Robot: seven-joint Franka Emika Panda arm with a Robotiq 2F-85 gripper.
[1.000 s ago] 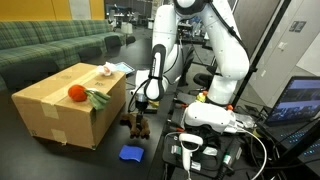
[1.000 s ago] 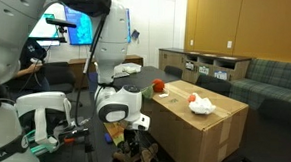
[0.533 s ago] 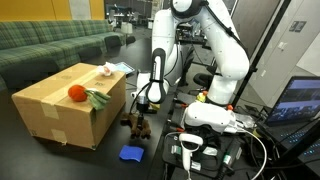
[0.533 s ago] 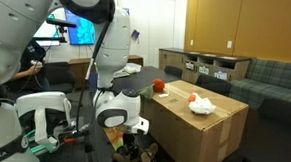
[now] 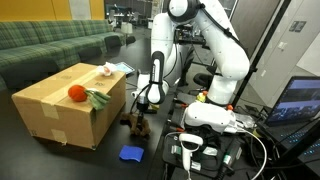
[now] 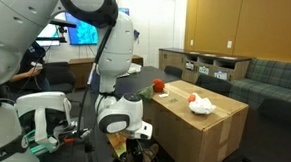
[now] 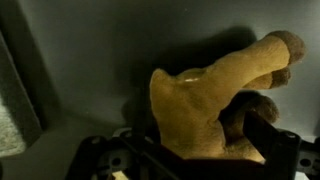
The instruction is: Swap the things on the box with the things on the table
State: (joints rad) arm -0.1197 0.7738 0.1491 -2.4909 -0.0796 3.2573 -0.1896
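Observation:
A cardboard box [image 5: 55,110] [image 6: 198,134] carries an orange ball [image 5: 75,93] [image 6: 157,87], a green leafy item [image 5: 97,99] and a white-pink item [image 5: 105,69] [image 6: 201,104]. A brown plush toy [image 5: 139,127] lies on the table beside the box, and a blue item [image 5: 131,153] lies nearer the front. My gripper [image 5: 143,112] is low over the plush toy. In the wrist view the tan plush [image 7: 200,100] fills the space between the open fingers of the gripper [image 7: 190,150] and touches the right finger.
The robot base and cables [image 5: 210,120] stand to the right of the plush toy. A laptop [image 5: 298,100] is at the right edge. Green sofas [image 5: 50,40] line the back. The box's side wall is right next to the gripper.
The arm has lowered slightly toward the plush toy. The items on the box and the blue item have not moved.

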